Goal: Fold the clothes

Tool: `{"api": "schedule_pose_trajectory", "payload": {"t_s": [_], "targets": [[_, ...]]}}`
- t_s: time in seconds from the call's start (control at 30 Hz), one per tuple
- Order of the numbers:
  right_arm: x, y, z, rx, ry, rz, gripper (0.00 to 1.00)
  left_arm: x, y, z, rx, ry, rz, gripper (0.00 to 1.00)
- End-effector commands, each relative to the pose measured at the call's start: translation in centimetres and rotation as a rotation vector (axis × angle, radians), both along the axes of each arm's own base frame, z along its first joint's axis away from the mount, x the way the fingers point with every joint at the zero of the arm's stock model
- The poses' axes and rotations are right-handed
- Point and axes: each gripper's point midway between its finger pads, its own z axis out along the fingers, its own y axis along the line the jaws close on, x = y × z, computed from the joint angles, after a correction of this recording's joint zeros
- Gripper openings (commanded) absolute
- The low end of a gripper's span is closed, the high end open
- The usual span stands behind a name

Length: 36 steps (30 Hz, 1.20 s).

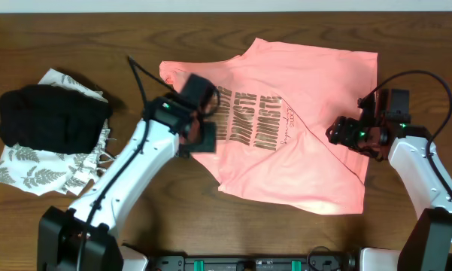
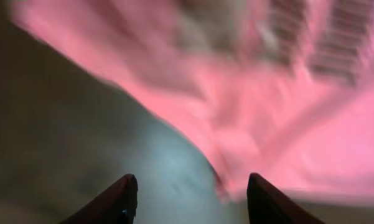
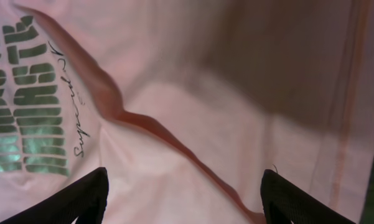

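The clothes, a salmon-pink T-shirt [image 1: 293, 143] with bronze lettering [image 1: 252, 117], lie spread on the wooden table with a diagonal crease across the right half. My left gripper [image 1: 204, 134] hovers at the shirt's left edge. In the blurred left wrist view it [image 2: 193, 199] is open and holds nothing, with bare table between its fingers and pink fabric [image 2: 280, 112] just ahead. My right gripper [image 1: 336, 133] is over the shirt's right part. The right wrist view shows it [image 3: 183, 199] open wide above the crease [image 3: 168, 134], gripping nothing.
At the far left a black folded garment [image 1: 53, 117] lies on a white garment with grey leaf print [image 1: 37, 172]. Black cables [image 1: 139, 75] arc above both arms. Bare wooden table [image 1: 173, 196] lies in front of the shirt.
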Motion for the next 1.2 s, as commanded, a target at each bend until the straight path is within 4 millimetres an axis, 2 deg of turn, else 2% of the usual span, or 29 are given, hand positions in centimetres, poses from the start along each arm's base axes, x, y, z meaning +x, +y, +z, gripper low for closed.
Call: {"api": "schedule_pose_trajectory", "payload": {"t_s": [0.0, 0.13, 0.2, 0.27, 0.37, 0.4, 0.47, 0.63, 0.8, 0.97, 1.17], "targets": [[0.5, 0.9, 1.2, 0.05, -0.033, 0.017, 0.76, 3.4, 4.8, -1.0, 0.161, -0.072, 0.067, 0.59], [0.0, 4.5, 2.1, 0.145, -0.079, 0.218, 0.74, 4.9, 8.4, -2.7, 0.162, -0.037, 0.173, 0.66], [-0.3, 5.4, 1.9, 0.135, -0.067, 0.256, 0.68, 5.2, 9.0, -3.6, 0.107, -0.002, 0.179, 0.66], [-0.8, 5.3, 1.1, 0.08, -0.027, 0.241, 0.55, 5.9, 9.2, -4.6, 0.038, 0.013, 0.17, 0.66], [-1.4, 4.4, -0.4, -0.004, 0.05, 0.174, 0.19, 7.0, 9.9, -5.5, -0.002, 0.008, 0.195, 0.66], [-1.6, 4.5, -0.9, -0.01, 0.072, 0.166, 0.11, 7.3, 10.1, -5.7, -0.007, -0.001, 0.183, 0.65], [-1.9, 4.9, -1.8, -0.005, 0.105, 0.166, 0.02, 7.9, 10.3, -5.6, -0.009, -0.024, 0.15, 0.65], [-2.4, 5.7, -5.0, -0.002, 0.191, 0.155, 0.01, 9.0, 10.3, -5.4, -0.006, -0.074, 0.109, 0.68], [-2.2, 6.5, -7.6, -0.01, 0.227, 0.18, 0.01, 9.6, 8.8, -5.5, -0.072, -0.091, 0.038, 0.68], [-2.6, 6.2, -8.7, -0.025, 0.264, 0.159, 0.01, 9.4, 8.1, -6.3, -0.11, -0.065, 0.009, 0.67], [-2.8, 5.9, -8.8, -0.043, 0.275, 0.154, 0.01, 8.7, 8.1, -9.7, -0.106, 0.021, 0.013, 0.66]]}}
